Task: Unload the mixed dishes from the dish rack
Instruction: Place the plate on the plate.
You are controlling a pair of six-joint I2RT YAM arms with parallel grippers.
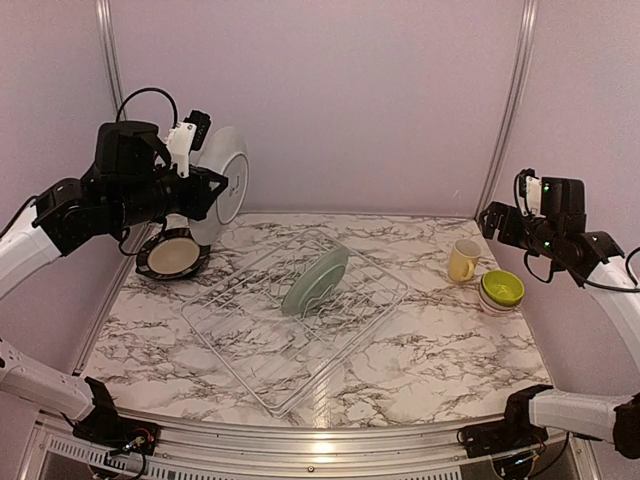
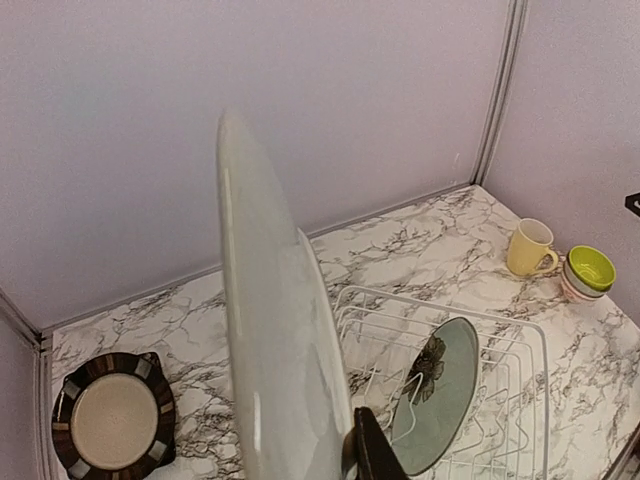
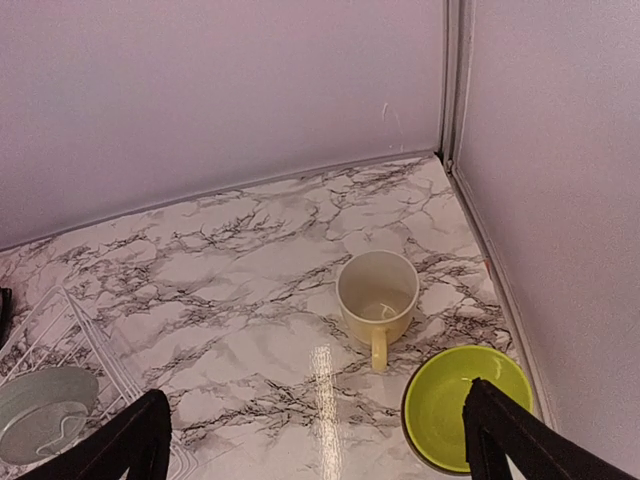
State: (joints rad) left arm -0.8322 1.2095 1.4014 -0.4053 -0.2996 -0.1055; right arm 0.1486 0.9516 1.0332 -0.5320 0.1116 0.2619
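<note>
My left gripper (image 1: 213,187) is shut on a round whitish plate (image 1: 228,183), held on edge high above the table's left side. In the left wrist view the plate (image 2: 268,330) fills the middle, with one black finger (image 2: 372,455) against it. A black squarish plate (image 1: 172,255) with a cream centre lies on the table below. The white wire dish rack (image 1: 250,345) holds a pale grey-green plate (image 1: 315,280) leaning on edge. My right gripper (image 1: 497,222) is open and empty, raised above the pale yellow mug (image 1: 463,260) and the lime-green bowl (image 1: 502,288).
The lime-green bowl (image 3: 465,405) sits in a small white red-patterned bowl (image 1: 496,304) by the right wall, next to the mug (image 3: 377,290). The rack's corner (image 3: 70,335) shows at the left of the right wrist view. Purple walls enclose the marble table (image 1: 430,350).
</note>
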